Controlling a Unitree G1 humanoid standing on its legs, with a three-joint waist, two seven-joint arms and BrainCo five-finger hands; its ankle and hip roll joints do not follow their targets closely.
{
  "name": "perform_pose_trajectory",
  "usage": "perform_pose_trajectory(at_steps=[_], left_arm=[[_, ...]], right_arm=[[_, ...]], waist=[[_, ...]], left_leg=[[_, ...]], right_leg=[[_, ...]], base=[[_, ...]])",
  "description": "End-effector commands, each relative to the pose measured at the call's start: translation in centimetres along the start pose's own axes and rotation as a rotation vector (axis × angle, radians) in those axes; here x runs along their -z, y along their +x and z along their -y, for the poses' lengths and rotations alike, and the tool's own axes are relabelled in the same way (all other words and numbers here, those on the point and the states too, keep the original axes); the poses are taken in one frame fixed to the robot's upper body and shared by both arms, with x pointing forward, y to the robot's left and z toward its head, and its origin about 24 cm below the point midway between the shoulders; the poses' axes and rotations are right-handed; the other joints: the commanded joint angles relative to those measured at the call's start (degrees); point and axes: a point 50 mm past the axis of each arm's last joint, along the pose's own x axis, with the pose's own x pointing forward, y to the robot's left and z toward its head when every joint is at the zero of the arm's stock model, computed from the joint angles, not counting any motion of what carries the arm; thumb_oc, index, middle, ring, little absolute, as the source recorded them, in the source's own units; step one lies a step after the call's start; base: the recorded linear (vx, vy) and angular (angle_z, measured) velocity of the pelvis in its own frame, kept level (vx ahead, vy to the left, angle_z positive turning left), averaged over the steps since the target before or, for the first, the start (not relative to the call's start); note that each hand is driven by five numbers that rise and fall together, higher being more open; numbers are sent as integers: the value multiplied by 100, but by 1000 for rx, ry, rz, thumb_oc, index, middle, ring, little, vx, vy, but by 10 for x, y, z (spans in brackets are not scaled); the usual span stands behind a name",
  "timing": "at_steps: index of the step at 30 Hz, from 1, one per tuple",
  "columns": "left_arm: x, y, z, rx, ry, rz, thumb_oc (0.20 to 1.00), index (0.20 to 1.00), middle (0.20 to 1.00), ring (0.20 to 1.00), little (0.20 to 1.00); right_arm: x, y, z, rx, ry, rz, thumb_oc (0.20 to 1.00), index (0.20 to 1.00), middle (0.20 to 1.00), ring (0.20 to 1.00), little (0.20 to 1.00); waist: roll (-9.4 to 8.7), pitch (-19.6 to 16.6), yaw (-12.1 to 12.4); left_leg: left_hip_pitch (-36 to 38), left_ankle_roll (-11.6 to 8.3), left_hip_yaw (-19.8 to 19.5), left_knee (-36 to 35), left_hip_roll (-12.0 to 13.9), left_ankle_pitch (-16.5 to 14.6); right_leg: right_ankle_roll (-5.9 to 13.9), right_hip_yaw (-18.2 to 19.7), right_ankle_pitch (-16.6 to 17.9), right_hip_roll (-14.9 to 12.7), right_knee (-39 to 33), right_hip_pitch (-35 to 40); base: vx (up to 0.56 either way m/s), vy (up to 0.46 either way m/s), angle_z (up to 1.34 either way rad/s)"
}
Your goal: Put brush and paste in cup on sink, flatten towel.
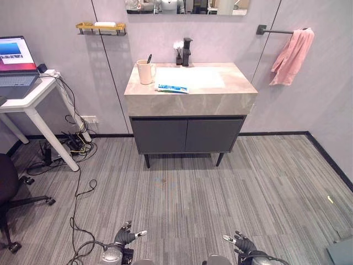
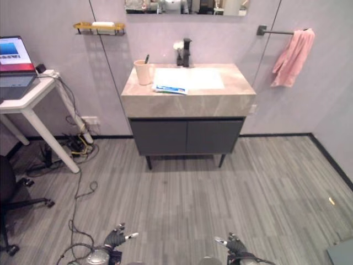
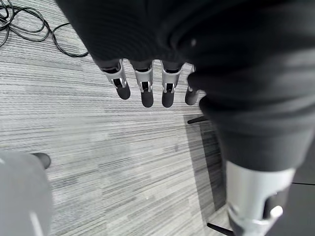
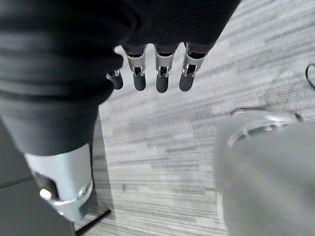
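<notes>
A beige cup [image 1: 145,72] stands on the left of the sink counter [image 1: 220,98], with a dark brush handle [image 1: 149,58] sticking out of it. A blue and white paste tube [image 1: 172,88] lies flat on the counter just right of the cup. A pink towel [image 1: 292,56] hangs bunched on the wall bar [image 1: 274,31] at the right. My left hand [image 1: 126,237] and right hand [image 1: 242,243] hang low over the floor, far from the sink, fingers [image 3: 143,88] relaxed and holding nothing.
A black tap [image 1: 187,52] stands behind the basin. A white desk [image 1: 34,99] with a laptop [image 1: 15,66] is at the left, cables [image 1: 71,144] beneath it and a black chair [image 1: 10,190] nearby. A yellow shelf [image 1: 101,26] hangs on the wall.
</notes>
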Motion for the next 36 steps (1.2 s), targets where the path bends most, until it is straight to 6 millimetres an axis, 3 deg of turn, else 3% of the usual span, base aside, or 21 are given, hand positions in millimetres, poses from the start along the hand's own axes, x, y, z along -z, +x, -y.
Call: perform_pose_trajectory(at_steps=[1,8,15,22,33,36], left_arm=[[-22,7,-4,-2,2,64,1000,1000,1000,1000,1000],[-12,6,1,6,3,8,1000,1000,1000,1000,1000],[-12,6,6,32,25,11,1000,1000,1000,1000,1000],[-16,8,2,21,60,10,1000,1000,1000,1000,1000],[-18,9,-1,7,52,17,1000,1000,1000,1000,1000],[-23,10,5,27,65,32,1000,1000,1000,1000,1000]], right_arm=[[-32,7,1,5,-4,94,1000,1000,1000,1000,1000],[-27,7,0,13,4,62,1000,1000,1000,1000,1000],[-25,7,2,17,-4,48,1000,1000,1000,1000,1000],[-26,7,-1,-3,-78,38,1000,1000,1000,1000,1000],[-21,6,10,37,-28,16,1000,1000,1000,1000,1000],[-24,6,15,55,33,25,1000,1000,1000,1000,1000]], waist=[[2,165,-65],[21,97,-84],[80,-85,-73],[66,-27,-68],[43,-63,-19],[45,-25,7]], left_leg=[[375,-16,-50,151,-70,-174],[505,-16,-52,-158,-71,-55],[735,-5,-111,-889,-128,296],[833,72,-184,-854,-192,209],[802,117,-207,-752,-244,113],[699,188,-205,-608,-351,38]], right_leg=[[252,82,955,65,-864,409],[238,88,1028,137,-1105,498],[252,66,1266,227,-1696,704],[237,124,1199,229,-1500,724],[302,160,1224,167,-1564,766],[367,213,1303,36,-1523,732]], base=[[0,0,0],[0,0,0],[8,2,-1],[0,0,0],[1,22,0],[17,138,1]])
